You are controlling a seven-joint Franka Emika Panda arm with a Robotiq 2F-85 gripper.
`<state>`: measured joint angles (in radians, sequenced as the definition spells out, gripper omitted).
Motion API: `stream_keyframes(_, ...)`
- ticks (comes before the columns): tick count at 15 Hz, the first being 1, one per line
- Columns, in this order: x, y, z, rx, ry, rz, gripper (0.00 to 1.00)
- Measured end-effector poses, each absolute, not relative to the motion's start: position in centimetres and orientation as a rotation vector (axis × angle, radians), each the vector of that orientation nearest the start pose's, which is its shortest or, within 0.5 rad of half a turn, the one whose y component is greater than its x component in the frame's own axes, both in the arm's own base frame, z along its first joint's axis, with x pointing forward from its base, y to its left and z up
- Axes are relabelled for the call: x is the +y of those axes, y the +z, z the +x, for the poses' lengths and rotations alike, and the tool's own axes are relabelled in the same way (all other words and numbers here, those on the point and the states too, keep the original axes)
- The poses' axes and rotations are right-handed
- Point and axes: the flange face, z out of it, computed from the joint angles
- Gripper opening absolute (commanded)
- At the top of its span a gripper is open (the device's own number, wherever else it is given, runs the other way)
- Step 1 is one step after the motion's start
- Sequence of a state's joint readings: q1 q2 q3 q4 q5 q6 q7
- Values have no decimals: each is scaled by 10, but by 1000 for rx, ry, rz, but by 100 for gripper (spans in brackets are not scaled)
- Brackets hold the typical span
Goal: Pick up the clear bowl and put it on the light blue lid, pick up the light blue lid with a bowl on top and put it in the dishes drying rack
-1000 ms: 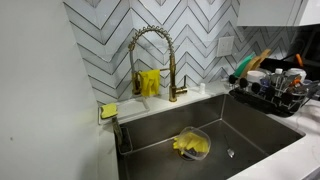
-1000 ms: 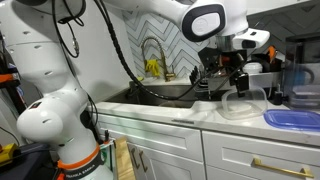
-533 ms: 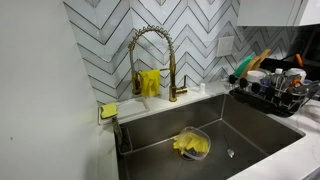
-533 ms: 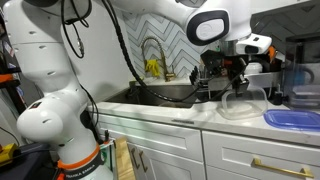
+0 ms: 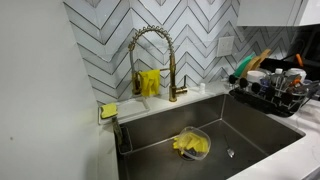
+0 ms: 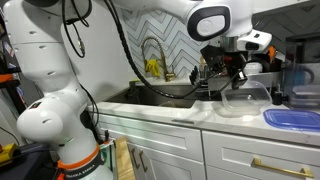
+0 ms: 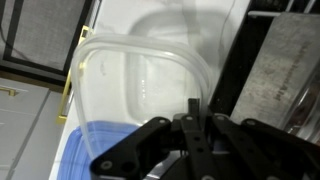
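Observation:
The clear bowl (image 6: 246, 98) (image 7: 140, 80) sits at the counter edge to the right of the sink. My gripper (image 6: 233, 76) (image 7: 190, 118) comes down on its far rim, shut with the thin wall pinched between the fingers. The light blue lid (image 6: 293, 118) lies flat on the counter to the right of the bowl. In the wrist view a corner of the lid (image 7: 82, 152) shows below the bowl. The dishes drying rack (image 5: 276, 92) (image 7: 285, 60), black wire, stands beside the sink holding dishes.
A gold spring faucet (image 5: 150, 60) rises behind the steel sink (image 5: 250, 135). A yellow cloth in a clear container (image 5: 190, 145) lies in the basin. A yellow sponge (image 5: 108, 110) rests on the sink's left corner. The robot's white base (image 6: 55, 110) stands in front of the cabinets.
The jaws have closed onto the bowl's rim from wide open. The bowl has shifted slightly upward in an exterior view. Sink side unchanged.

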<state>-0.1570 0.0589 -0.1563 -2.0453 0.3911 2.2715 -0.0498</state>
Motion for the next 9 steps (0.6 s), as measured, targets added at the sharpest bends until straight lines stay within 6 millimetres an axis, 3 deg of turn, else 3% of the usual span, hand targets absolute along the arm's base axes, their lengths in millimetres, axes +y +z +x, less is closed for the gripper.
stream_keyframes(4,-186,451,554,726,-425,-2709,1)
stream_keyframes(8,-233,460,541,840,-544,-2532,1)
stream_keyframes(9,-245,459,536,859,-569,-2484,5)
